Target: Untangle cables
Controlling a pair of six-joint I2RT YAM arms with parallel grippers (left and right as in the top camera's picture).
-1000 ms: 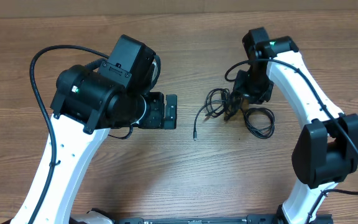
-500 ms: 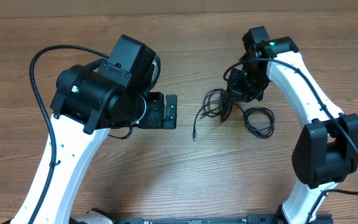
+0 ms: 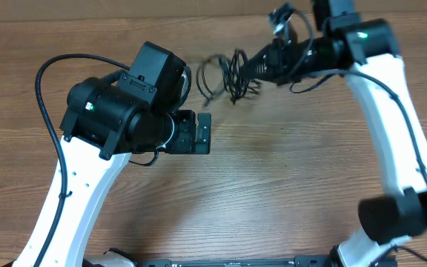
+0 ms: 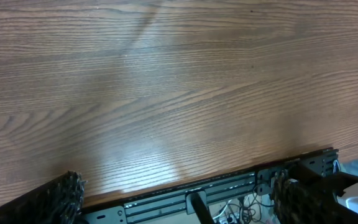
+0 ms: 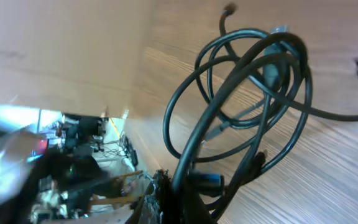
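Right gripper (image 3: 258, 68) clenched on cables (image 3: 227, 74). Cables lifted off tabletop (image 3: 273, 193) within last second, now hanging just beyond gripper tips, still tangled. Left gripper (image 3: 201, 133) open, empty, unmoved.

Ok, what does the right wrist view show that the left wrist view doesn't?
Only the right wrist view shows the cables, a bunch of looped cords clamped in the right gripper. Only the left wrist view shows the left gripper, open and holding nothing, over bare wood near the table's edge. Both show the wooden table.
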